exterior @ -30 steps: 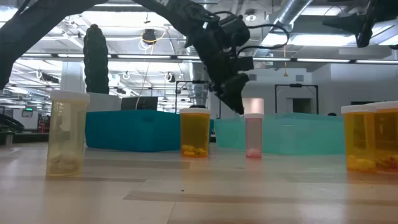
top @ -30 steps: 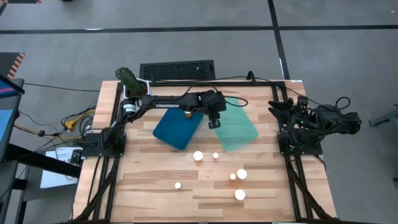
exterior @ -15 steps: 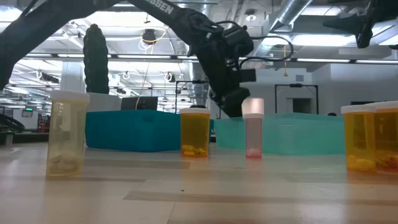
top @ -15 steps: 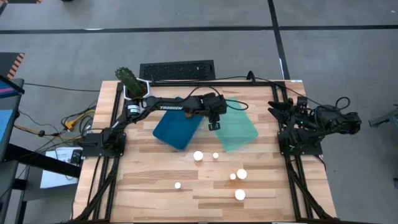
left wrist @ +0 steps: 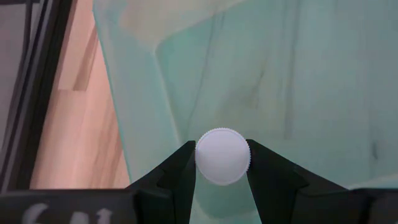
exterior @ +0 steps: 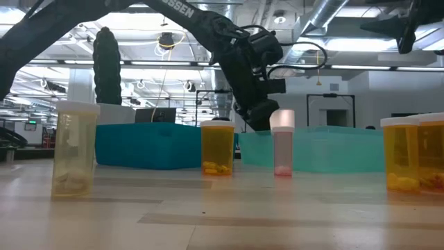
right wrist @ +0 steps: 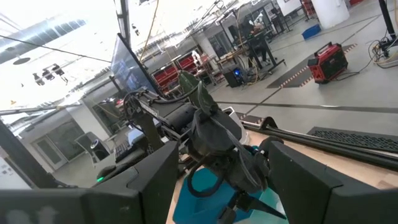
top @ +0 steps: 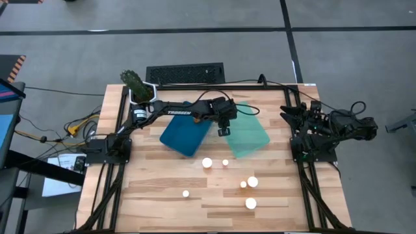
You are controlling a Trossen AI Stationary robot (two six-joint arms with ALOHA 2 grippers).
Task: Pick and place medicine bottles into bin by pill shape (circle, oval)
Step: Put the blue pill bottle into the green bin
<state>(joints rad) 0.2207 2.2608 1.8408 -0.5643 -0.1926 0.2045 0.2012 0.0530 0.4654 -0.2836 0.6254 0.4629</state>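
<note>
White-capped bottle sits pinched between the left gripper's fingers, with the mint green tray directly beneath; the blue tray lies just beside.

One white-capped medicine bottle sits pinched between the two dark fingers of the left gripper, cap facing the wrist camera, hanging over the mint green tray. That translucent tray lies directly under the jaws, the dark blue tray right alongside it on the arm's side. Six more bottles stand upright on the table nearer the front, well clear of the jaws: the closest pair, then.
</note>
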